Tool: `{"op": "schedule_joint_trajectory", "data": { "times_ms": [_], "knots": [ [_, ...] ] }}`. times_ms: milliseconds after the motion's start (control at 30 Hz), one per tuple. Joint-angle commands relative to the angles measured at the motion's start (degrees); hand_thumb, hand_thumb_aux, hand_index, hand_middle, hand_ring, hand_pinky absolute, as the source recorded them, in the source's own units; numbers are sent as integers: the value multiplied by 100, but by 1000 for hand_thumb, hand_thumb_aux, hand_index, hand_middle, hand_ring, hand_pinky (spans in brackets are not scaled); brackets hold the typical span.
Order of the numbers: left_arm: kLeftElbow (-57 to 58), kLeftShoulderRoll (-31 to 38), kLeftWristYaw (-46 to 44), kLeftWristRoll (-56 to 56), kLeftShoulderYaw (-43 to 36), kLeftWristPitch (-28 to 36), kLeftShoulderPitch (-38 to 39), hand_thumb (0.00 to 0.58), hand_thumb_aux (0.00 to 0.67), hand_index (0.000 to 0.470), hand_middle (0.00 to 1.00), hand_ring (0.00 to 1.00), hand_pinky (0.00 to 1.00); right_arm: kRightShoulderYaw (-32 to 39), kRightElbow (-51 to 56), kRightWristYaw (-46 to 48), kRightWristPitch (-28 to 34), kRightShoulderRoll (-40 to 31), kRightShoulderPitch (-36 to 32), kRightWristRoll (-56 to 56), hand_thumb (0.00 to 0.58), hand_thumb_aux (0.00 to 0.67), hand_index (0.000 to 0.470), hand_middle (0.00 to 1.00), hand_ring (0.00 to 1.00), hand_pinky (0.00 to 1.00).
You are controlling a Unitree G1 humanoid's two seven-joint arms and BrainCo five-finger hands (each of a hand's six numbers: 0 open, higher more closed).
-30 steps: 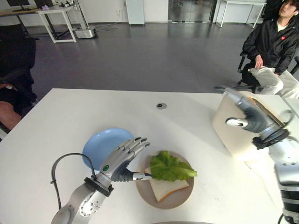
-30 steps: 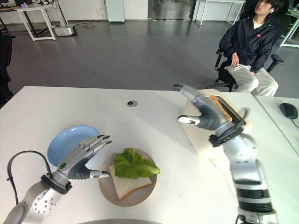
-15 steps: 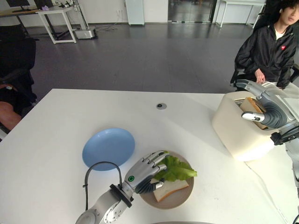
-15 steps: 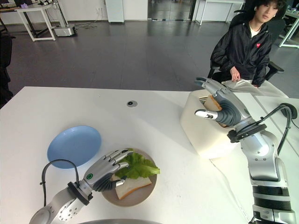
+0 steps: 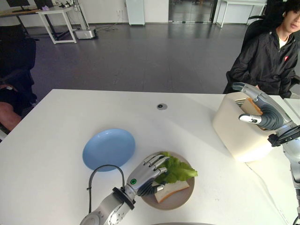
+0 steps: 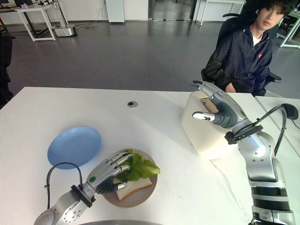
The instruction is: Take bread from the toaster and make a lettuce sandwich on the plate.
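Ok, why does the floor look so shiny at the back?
Left eye view: the floor is dark and glossy, so it mirrors pale light from the far wall. Right eye view: the same sheen up there; the table is evenly lit, with just a soft shadow beneath the toaster.

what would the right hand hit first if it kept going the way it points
Probably nothing near, as it points up and away over the toaster: the right hand sits at the toaster's top with the slice beside its palm, though depth is unclear.
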Motion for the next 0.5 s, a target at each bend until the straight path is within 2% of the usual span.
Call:
{"op": "schedule_joint_trajectory", "data": {
  "times_ms": [33,67,133,167,500],
  "knots": [
    [101,60,6,83,-69,53,27,527,468,328,0,0,0,58,-14,66,37,5,-24,58,0,0,0,0,0,0],
    [107,63,8,91,-74,59,25,541,497,348,0,0,0,64,-16,70,38,11,-22,58,0,0,0,0,0,0],
    [109,77,8,96,-79,70,21,579,641,450,0,0,0,79,-24,76,46,21,-27,57,0,0,0,0,0,0],
    [109,83,9,95,-81,75,19,580,670,470,0,0,0,86,-29,77,51,24,-29,57,0,0,0,0,0,0],
    [-43,109,124,-323,18,-91,14,580,670,470,0,0,0,134,-39,54,56,67,-29,35,0,0,0,0,0,0]
  ]
}}
